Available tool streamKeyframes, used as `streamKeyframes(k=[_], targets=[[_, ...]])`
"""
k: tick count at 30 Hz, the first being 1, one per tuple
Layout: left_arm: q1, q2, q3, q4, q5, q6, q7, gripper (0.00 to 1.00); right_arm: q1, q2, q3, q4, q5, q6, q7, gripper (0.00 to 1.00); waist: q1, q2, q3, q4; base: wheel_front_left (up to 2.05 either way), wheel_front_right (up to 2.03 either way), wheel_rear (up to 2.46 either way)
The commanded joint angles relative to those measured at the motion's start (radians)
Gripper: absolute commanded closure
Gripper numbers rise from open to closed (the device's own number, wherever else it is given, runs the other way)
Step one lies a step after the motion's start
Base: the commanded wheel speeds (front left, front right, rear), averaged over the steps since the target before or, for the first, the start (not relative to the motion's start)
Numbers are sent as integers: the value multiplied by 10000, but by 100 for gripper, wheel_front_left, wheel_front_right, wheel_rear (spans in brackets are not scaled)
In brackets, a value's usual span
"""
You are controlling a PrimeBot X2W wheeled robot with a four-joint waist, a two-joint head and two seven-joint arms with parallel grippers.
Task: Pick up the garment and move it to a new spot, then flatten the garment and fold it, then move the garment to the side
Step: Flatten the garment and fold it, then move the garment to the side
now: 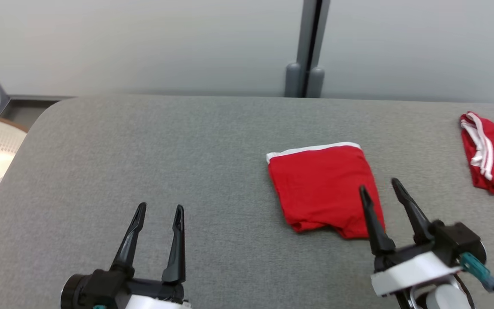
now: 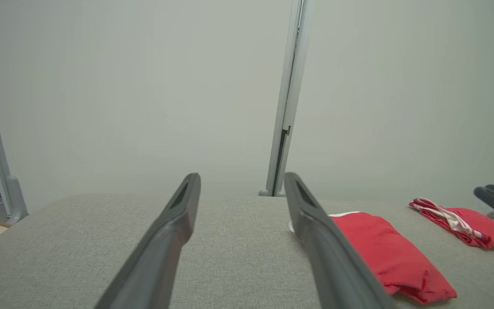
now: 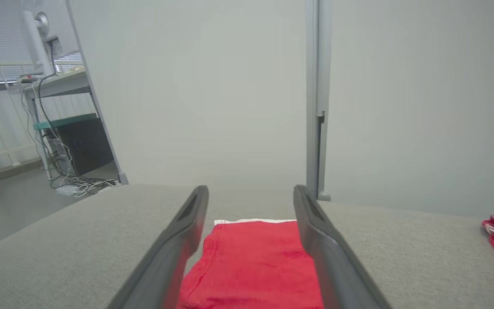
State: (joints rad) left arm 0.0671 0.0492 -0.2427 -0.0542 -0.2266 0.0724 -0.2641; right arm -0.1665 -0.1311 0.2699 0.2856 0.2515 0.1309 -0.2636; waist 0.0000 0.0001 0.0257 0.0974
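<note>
Head view: the folded red garment (image 1: 320, 184) is lying right of centre on the grey table (image 1: 165, 141), its white waistband at the far edge. The right pincer (image 1: 379, 185) is hovering by the garment's near right corner, fingers spread wide. The left pincer (image 1: 161, 208) is waiting equally wide, well apart over bare cloth. A second red garment (image 1: 493, 154) is sitting near the table's right edge, so a careless sideways move is risking a tangle of the two.

Left wrist view: the garment (image 2: 380, 249) is showing thick and loosely stacked at its near end. A pinch catching only the top layer is likely to peel the fold open.

Right wrist view: the right pincer (image 3: 251, 189) is framing the garment (image 3: 251, 257) between its open fingers, holding nothing. Closing too shallow, or dragging across the textured cover, is threatening to bunch the fabric and undo the fold.
</note>
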Motion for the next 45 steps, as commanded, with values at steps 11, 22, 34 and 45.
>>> streamKeyframes(k=[11, 22, 34, 45], targets=[[1473, 31, 958, -53, 720, 602, 3, 0, 1650, 166, -537, -587, -107, -6, -8, 0, 0, -1, -853, -1031, 0, 0, 0], [1378, 31, 928, 295, 1053, 759, 3, 0, 1747, 161, -582, -358, 34, -6, -8, 0, 0, -1, -883, -947, 0, 0, 0], [1147, 31, 709, 421, 1239, 636, 3, 0, 1535, 3, -459, -289, 36, -6, -9, 0, 0, -1, -620, -579, 0, 0, 0], [185, 31, 10, 407, 1382, 539, 3, 0, -1029, -1125, 546, 1906, 2632, -5, -9, 0, 0, -1, 937, 358, 0, 0, 0]])
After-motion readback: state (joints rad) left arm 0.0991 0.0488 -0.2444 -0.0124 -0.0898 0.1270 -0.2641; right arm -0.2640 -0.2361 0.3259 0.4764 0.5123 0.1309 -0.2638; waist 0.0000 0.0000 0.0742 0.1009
